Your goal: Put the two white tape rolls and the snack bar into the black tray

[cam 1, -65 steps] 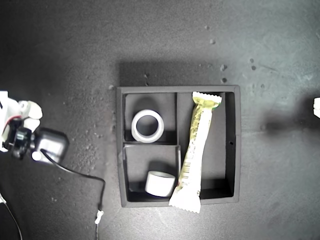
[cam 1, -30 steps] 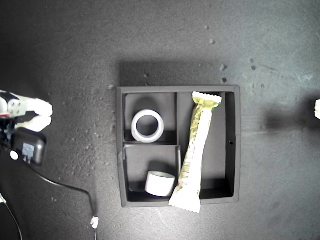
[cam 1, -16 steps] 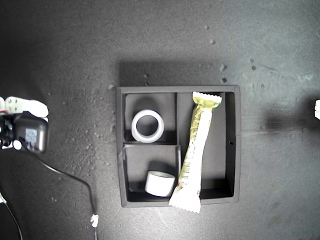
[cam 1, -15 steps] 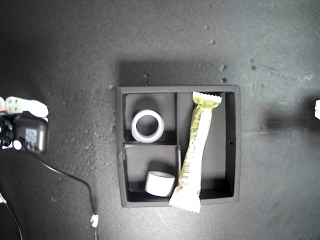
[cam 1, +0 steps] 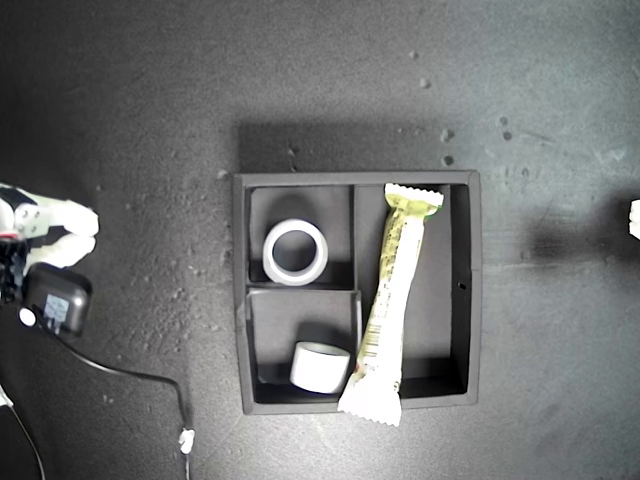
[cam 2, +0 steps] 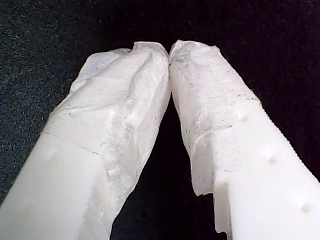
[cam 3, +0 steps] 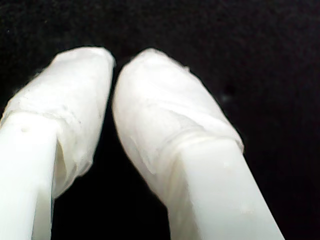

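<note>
My first gripper [cam 2: 169, 50] has its two white, tape-wrapped fingers [cam 2: 125, 100] pressed together at the tips with nothing between them, only dark mat beneath. My second gripper [cam 3: 114, 62] is closed too — its wrapped fingers [cam 3: 160, 110] meet near the tips, empty, over black surface. Neither wrist view shows which arm is which in the exterior view; there, one arm [cam 1: 45, 265] with white fingertips and a black camera block sits at the exterior view's left edge, a cable [cam 1: 130, 375] trailing from it, and a sliver of white shows at the exterior view's right edge. Farther out, in the middle of the mat, lies the black tray [cam 1: 240, 290]. One white tape roll [cam 1: 296, 252] lies flat in the upper small compartment, the other tape roll [cam 1: 320, 366] stands on its side in the lower small one. The snack bar [cam 1: 392, 300] lies slanted in the long compartment — its lower crimped end overhangs the tray's wall.
</note>
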